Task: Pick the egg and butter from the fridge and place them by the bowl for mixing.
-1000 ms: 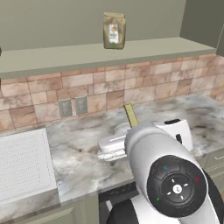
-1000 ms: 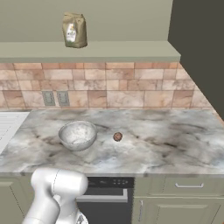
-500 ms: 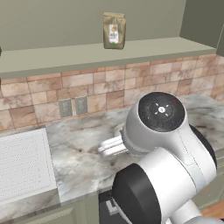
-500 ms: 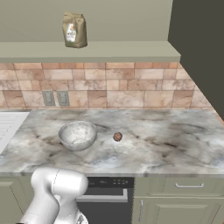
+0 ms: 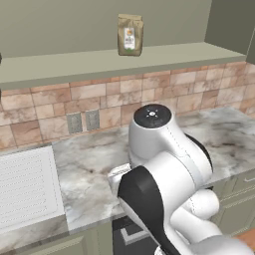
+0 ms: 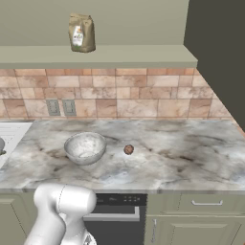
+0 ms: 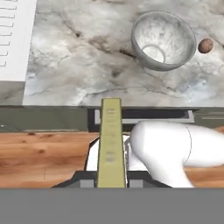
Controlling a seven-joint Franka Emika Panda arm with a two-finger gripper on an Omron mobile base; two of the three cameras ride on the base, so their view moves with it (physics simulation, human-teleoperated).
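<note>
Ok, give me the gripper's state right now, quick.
Gripper: shut on the butter, which sticks out from between the fingers.

A paper bag [image 6: 81, 32] stands on the shelf [image 6: 119, 57] above the marble counter [image 6: 182, 158].

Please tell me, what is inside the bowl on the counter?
The bowl looks empty: its speckled inner wall and pale bottom show in the hand view. The egg lies outside, beside it on the counter. Nothing covers the inside.
</note>
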